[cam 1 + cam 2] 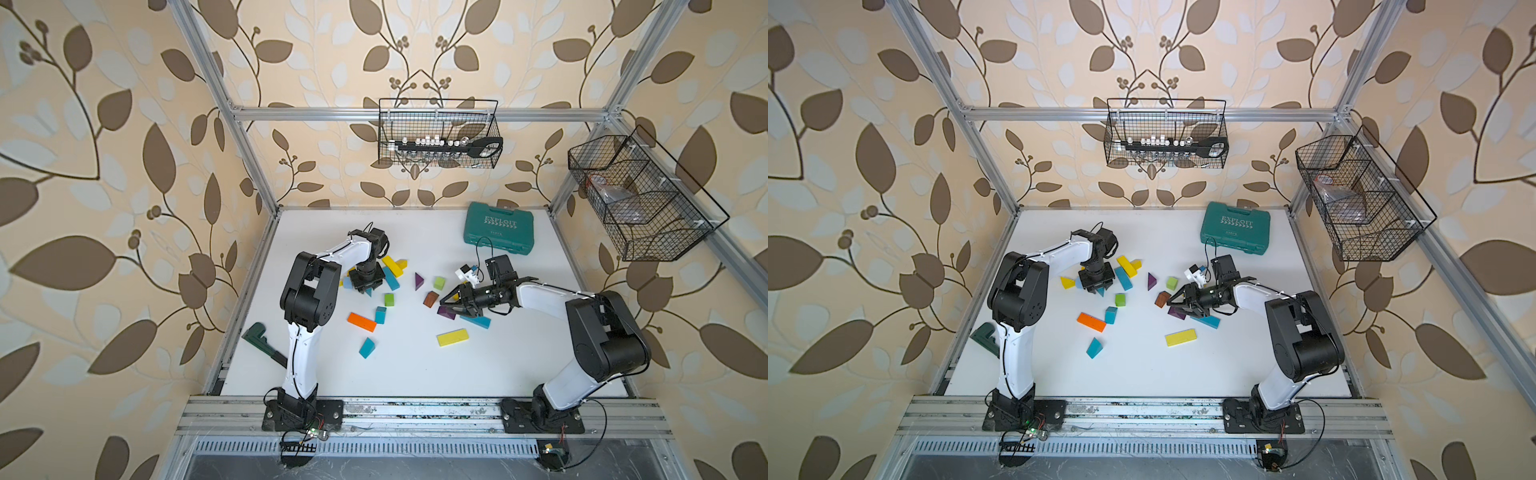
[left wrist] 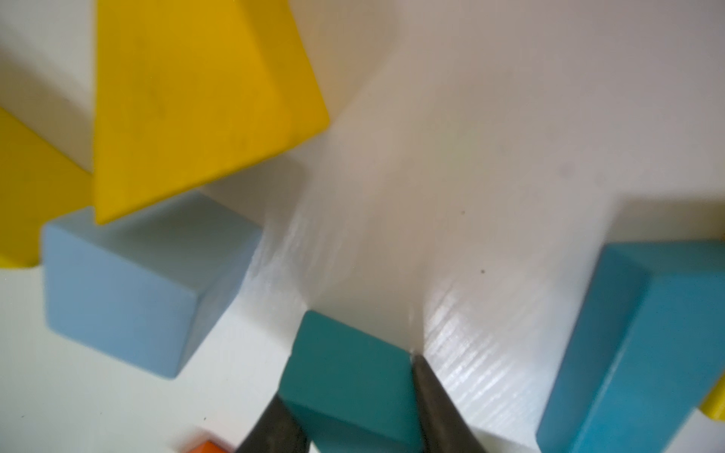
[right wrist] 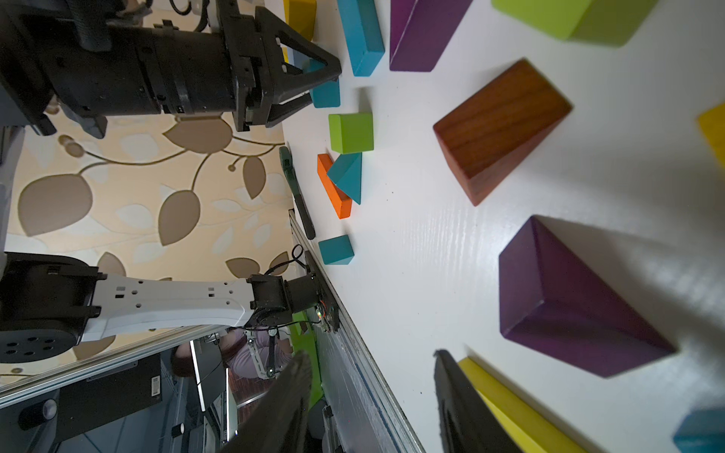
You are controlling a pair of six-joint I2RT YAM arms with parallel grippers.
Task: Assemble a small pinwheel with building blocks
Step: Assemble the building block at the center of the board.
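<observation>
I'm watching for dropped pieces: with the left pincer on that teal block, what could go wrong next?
1. The left pincer grips the teal block by its tips only, so it may twist or slip on lifting.
2. The pale-blue cube and teal bar lie close on either side; a sideways move could knock them.
3. The right pincer hangs open near the purple wedge and might nudge it.

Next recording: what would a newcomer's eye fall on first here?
Bright building blocks scattered across the middle of the white table. At their far left edge the left gripper points straight down, fingers against both sides of a teal block. A teal case lettered EXPLOIT lies in the far right corner.
</observation>
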